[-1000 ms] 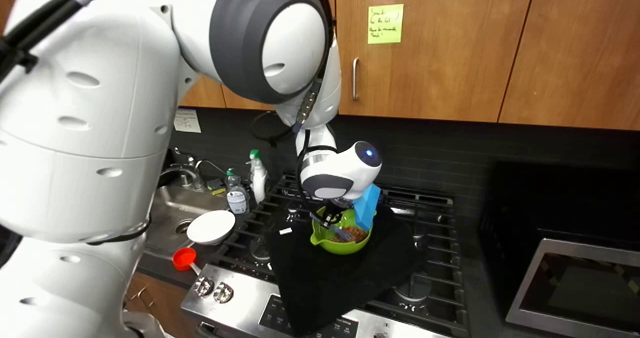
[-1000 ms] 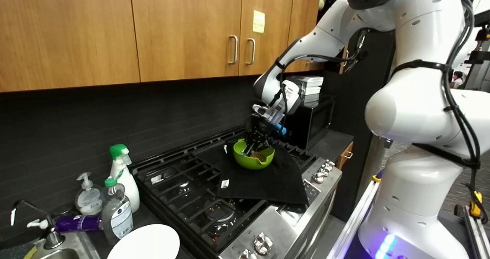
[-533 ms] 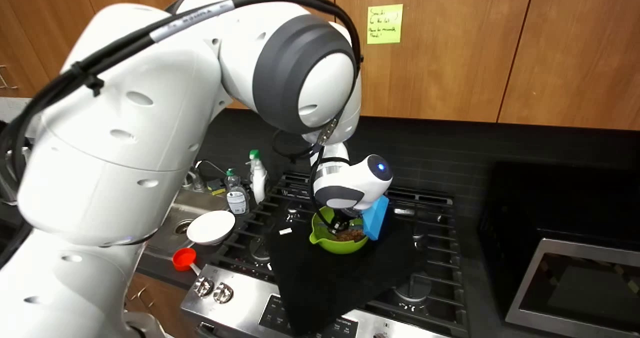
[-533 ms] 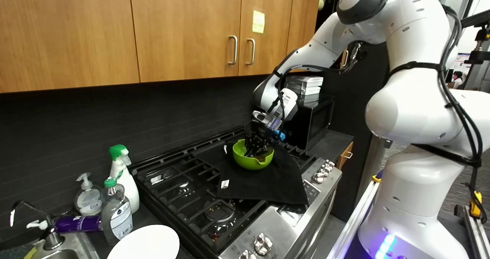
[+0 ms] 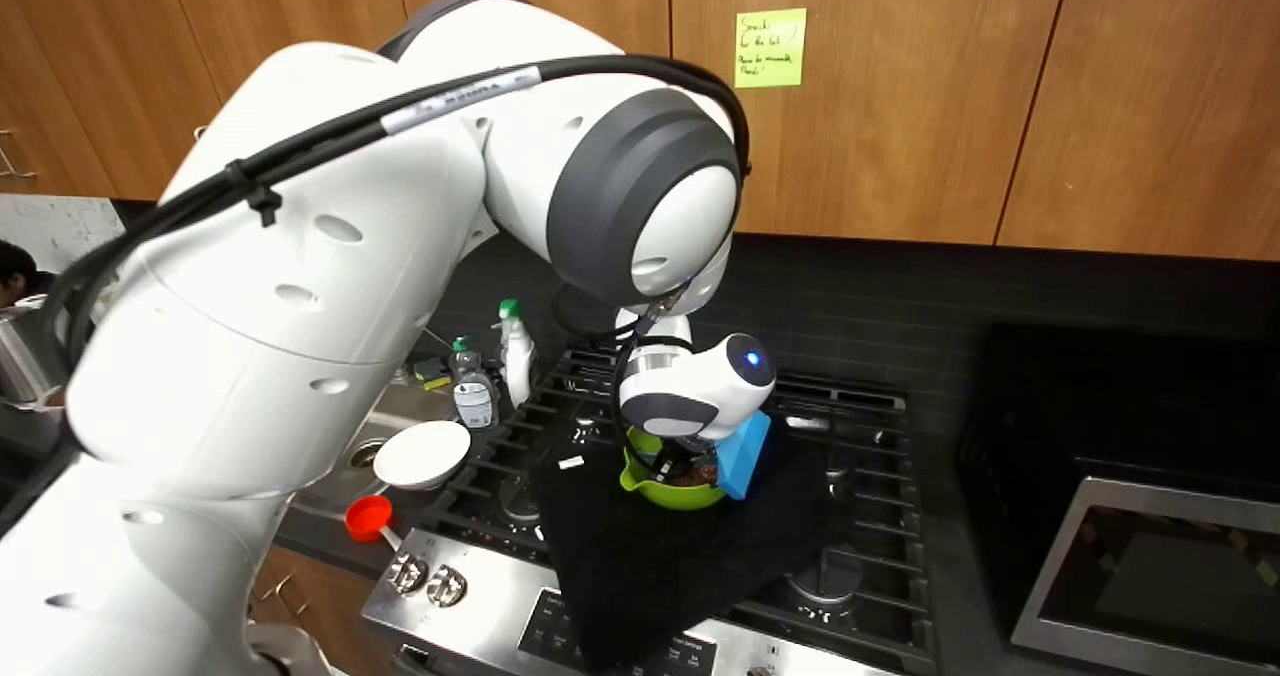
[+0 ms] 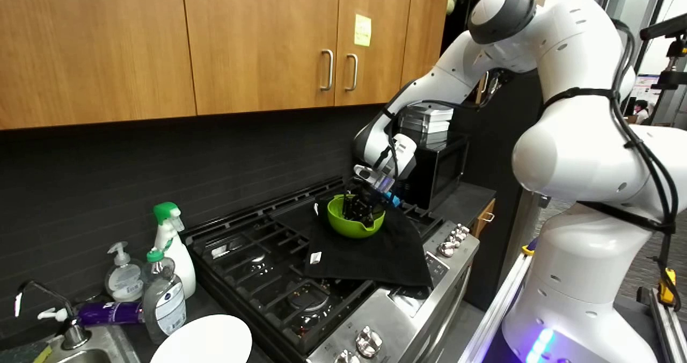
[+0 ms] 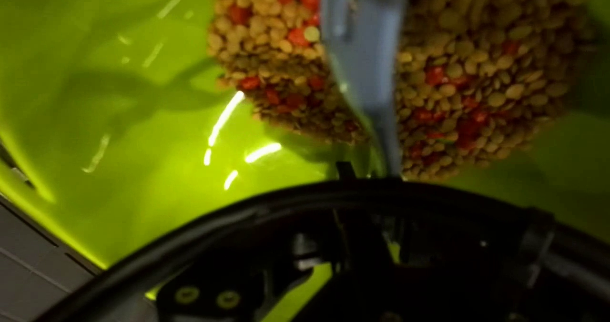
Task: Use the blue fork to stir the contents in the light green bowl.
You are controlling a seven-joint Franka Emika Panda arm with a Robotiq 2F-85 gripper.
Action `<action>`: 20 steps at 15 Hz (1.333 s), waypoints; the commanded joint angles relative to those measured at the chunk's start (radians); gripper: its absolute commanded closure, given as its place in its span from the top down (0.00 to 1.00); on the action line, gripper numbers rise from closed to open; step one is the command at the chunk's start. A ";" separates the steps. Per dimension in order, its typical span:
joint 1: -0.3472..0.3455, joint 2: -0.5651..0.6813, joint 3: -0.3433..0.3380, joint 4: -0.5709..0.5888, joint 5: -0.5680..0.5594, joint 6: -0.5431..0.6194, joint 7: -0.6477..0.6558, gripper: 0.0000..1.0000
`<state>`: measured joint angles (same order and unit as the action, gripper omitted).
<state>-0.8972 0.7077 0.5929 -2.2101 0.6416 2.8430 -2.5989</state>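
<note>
Contents (image 7: 476, 93), tan lentil-like bits with red pieces among them, lie heaped in the light green bowl (image 6: 349, 227), which stands on a black cloth (image 6: 370, 261) spread over the stove (image 6: 397, 320). The black tool (image 7: 369, 175) reaches down into the bowl and grasps the blue fork (image 7: 369, 65); the fork's head lies across the heap in the wrist view, its tips running out of sight at the top, so how deep they sit cannot be told. In an exterior view a blue block (image 5: 742, 456) at the end of the arm (image 5: 290, 306) covers part of the bowl's rim. On the counter (image 6: 206, 298) stand a green-topped spray bottle (image 6: 180, 258) and a soap bottle (image 6: 165, 298). A white dish (image 5: 422, 453) rests by the sink (image 5: 392, 408), a red cup (image 5: 368, 518) near it.
</note>
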 commanded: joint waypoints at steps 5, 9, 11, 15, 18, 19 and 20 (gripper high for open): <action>-0.036 -0.001 0.066 -0.055 0.002 0.113 0.004 0.05; -0.109 -0.174 0.139 -0.118 0.007 0.063 0.063 0.05; -0.149 -0.248 0.190 -0.138 0.027 0.056 0.068 0.05; -0.222 -0.382 0.287 -0.174 0.092 0.030 0.049 0.05; -0.259 -0.449 0.340 -0.196 0.139 0.015 0.038 0.05; -0.264 -0.461 0.347 -0.201 0.145 0.013 0.035 0.40; -0.233 -0.396 0.316 -0.166 0.116 0.033 0.046 0.19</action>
<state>-1.1308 0.3106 0.9093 -2.3770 0.7574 2.8762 -2.5533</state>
